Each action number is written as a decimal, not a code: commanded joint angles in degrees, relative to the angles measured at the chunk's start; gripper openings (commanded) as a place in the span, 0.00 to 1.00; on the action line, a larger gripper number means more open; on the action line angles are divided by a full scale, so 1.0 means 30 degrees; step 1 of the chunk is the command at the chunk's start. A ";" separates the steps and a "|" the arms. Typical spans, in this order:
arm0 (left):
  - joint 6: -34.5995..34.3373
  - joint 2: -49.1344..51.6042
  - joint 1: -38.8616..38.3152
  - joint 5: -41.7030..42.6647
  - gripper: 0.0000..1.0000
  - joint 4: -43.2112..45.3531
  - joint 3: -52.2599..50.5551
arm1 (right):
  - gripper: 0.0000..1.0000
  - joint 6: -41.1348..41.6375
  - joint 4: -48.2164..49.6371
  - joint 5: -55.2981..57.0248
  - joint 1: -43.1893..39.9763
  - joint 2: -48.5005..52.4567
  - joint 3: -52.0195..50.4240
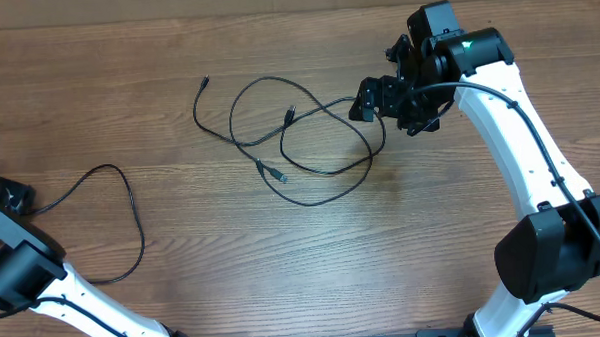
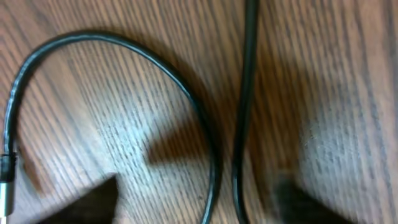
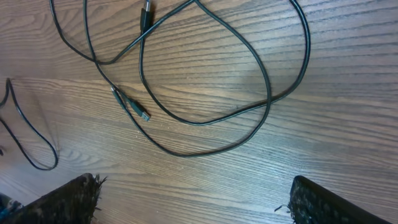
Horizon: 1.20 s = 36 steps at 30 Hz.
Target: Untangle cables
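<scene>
at the near left edge of the wooden table (image 1: 433,244), a single black cable (image 2: 247,87) is seen lying in a loose curve, two of its strands passing between the blurred fingers (image 2: 93,199) of the left gripper (image 2: 196,204), which appear parted and clamped on nothing. farther back, at mid-table, the other cables (image 3: 269,102) are shown looped over one another, the right gripper (image 3: 199,202) held wide open just above their right side.

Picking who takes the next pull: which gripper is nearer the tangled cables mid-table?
Right. The right gripper is at the right edge of the tangled cables. The left gripper is far off to their left, beside the separate cable.
</scene>
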 commanded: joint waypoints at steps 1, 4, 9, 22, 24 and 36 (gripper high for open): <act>0.0568 -0.0306 -0.0240 0.1508 0.90 -0.0634 0.1297 | 0.96 -0.0219 0.0233 0.0189 0.0080 -0.0124 -0.0036; 0.0583 -0.1348 -0.0488 0.2681 0.90 -0.1297 0.3053 | 0.96 -0.0219 0.0379 0.0189 0.0080 -0.0124 -0.0036; 0.1923 -0.4109 -0.1224 0.5683 0.84 -0.2222 0.5996 | 0.96 -0.0219 0.0357 0.0189 0.0087 -0.0124 -0.0036; 0.3293 -1.1803 -0.8349 0.7431 0.85 -0.4503 0.6659 | 0.87 0.0896 0.0750 0.1406 -0.0306 -0.0466 0.0007; 0.3512 -1.1846 -1.0542 0.7410 0.84 -0.4947 0.6652 | 0.87 0.1406 0.0721 0.2127 -0.0678 -0.1020 0.0211; 0.8437 -0.8429 -1.9154 0.6390 1.00 -0.3657 0.4809 | 0.97 0.2091 -0.0466 0.3978 -0.5581 -0.5967 0.0459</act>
